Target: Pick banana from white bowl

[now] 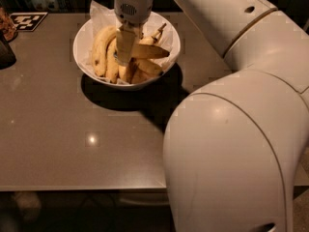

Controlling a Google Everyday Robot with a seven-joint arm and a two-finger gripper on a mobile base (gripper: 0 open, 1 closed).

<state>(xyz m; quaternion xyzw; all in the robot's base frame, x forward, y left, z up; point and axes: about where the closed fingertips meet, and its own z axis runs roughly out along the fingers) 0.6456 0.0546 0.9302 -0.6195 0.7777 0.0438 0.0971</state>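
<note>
Jaws sunk among the fruit, spread or pinching cannot be told from this angle, as the gripper (123, 61) hangs straight down into the white bowl (82, 57). Nearest the camera, the robot's bulky white arm (227, 163) fills the right of the view and reaches away over the grey table (67, 144), whose top catches a small spot of light. Farther back, the bowl sits on the table and casts a dark shadow toward the near right. Crinkled white paper (99, 13) lines it and rises above the far rim. The banana (99, 51) lies at the left of the bowl, just beside the gripper. Its long axis runs from the near-left rim up toward the far side, bowed outward to the left, with dark flecks on its lower half. Other bananas (149, 51) lie to the gripper's right, one pointing right, and a dark stem sticks up toward the far right. A black-and-white marker (28, 19) lies at the table's far left corner.
</note>
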